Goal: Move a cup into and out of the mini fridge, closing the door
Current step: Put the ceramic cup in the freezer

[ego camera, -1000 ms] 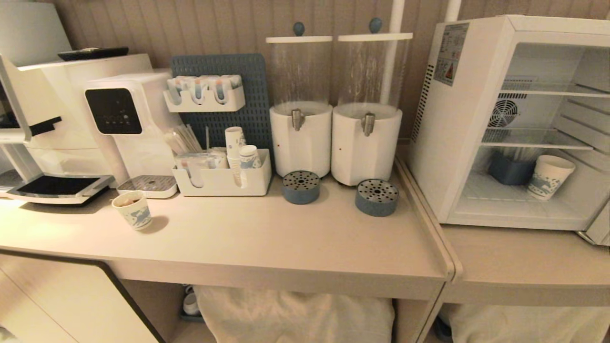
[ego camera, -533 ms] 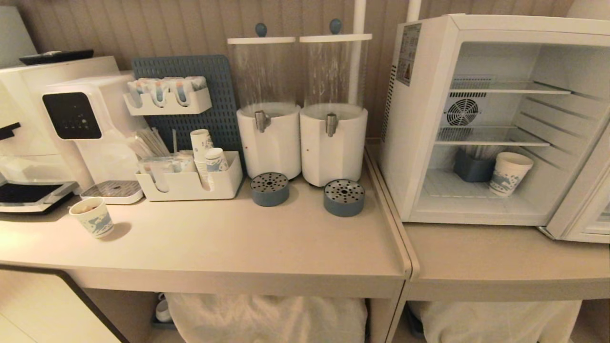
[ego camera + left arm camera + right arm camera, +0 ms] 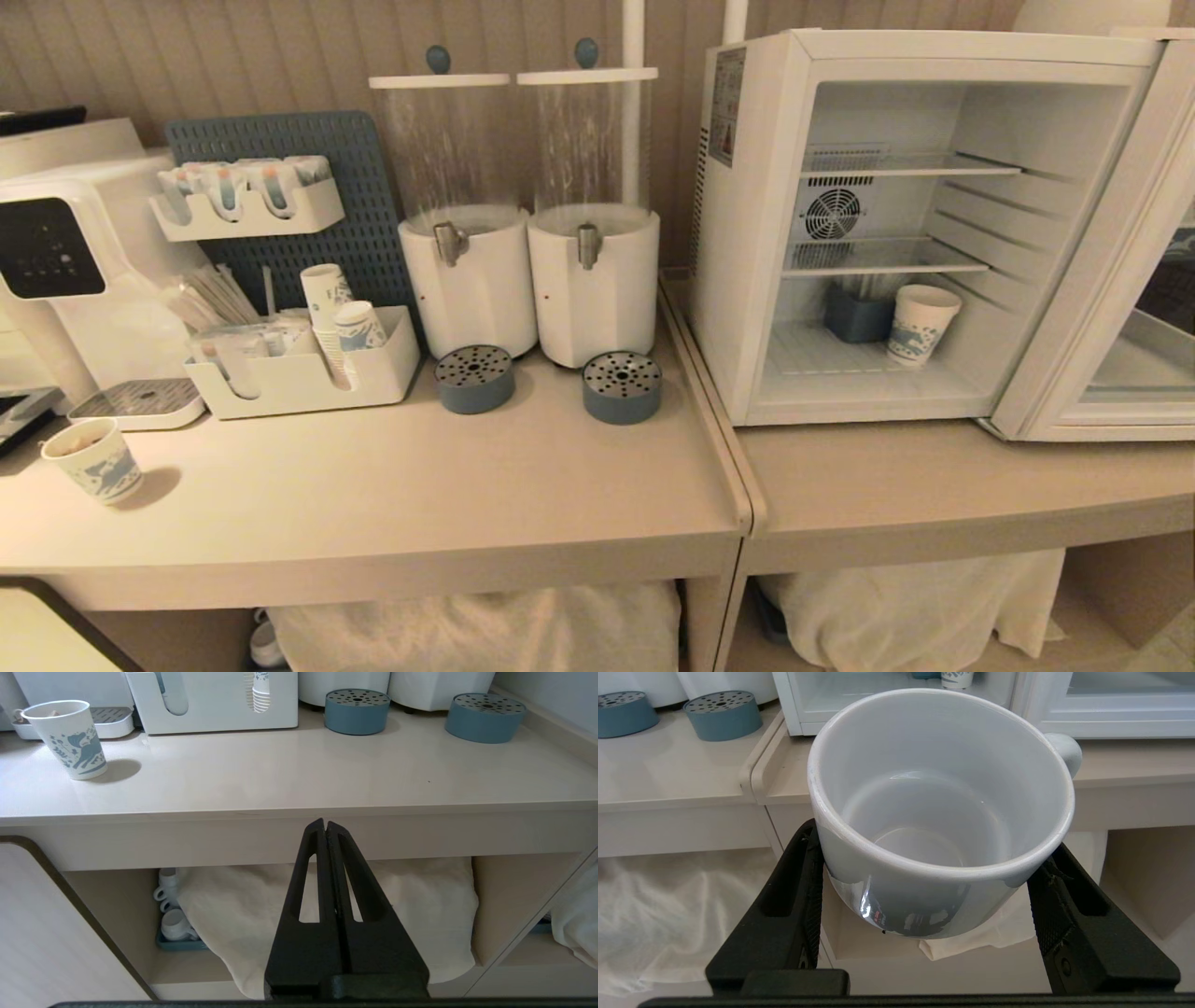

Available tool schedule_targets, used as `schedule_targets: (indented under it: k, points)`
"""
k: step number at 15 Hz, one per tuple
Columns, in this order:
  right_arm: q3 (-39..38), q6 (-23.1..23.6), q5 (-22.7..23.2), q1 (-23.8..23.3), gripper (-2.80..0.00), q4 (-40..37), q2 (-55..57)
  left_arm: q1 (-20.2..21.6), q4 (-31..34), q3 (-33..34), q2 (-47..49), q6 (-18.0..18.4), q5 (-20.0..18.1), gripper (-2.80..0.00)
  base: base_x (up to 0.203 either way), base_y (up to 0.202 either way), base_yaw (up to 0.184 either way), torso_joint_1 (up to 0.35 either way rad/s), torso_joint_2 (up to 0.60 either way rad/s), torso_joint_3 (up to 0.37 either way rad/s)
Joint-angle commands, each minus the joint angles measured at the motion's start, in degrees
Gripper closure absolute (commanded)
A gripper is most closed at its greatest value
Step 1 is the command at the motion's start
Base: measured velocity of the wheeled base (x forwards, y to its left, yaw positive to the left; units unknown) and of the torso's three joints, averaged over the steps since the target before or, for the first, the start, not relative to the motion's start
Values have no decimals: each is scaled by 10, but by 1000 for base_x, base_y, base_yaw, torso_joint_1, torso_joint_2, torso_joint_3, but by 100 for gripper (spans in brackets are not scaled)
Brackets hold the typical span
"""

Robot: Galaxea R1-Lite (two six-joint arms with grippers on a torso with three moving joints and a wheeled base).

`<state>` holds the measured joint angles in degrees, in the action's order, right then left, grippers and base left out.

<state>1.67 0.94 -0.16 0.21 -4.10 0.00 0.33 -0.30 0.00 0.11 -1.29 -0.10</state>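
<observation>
You have the cup (image 3: 941,826) grasped in the right jaws (image 3: 924,891), left jaws (image 3: 326,828) clenched empty; entering the fridge (image 3: 775,233), it could knock the paper cup (image 3: 922,324) at three o'clock.

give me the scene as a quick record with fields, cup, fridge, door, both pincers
cup: white cup, empty, upright, clamped between the right pincer's fingers
right pincer: shut on the cup, low in front of the counter edge, below the fridge; not in the head view
left pincer: shut, empty, below the counter front
mini fridge: open, on the right-hand counter
door: swung out to the right
inside fridge: printed paper cup and a blue container on the floor, wire shelves bare
on counter: another paper cup at far left
</observation>
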Motion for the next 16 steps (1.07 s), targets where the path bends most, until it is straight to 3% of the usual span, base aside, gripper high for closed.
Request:
schedule_targets:
  k: [1, 4, 10, 13, 16]
  points:
    - [0, 0, 0, 0, 0, 0, 1, 0, 0, 0, 0, 0, 0, 0, 0, 0, 0, 0, 0, 0]
    - [0, 0, -1, -1, 0, 1, 1, 0, 0, 0, 0, 0, 0, 0, 0, -41, 7, 3, 1, 2]
    - [3, 1, -2, -1, 0, 1, 1, 0, 0, 0, 0, 0, 0, 0, 0, -152, -11, 3, 4, 2]
    - [105, -5, 2, -1, 0, -27, 3, 0, 0, 0, 0, 0, 0, 0, 0, 0, 0, 0, 0, 0]
    - [314, -25, 19, -2, 0, -106, 80, 0, 0, 0, 0, -1, 0, 0, 0, 0, 0, 0, 0, 0]
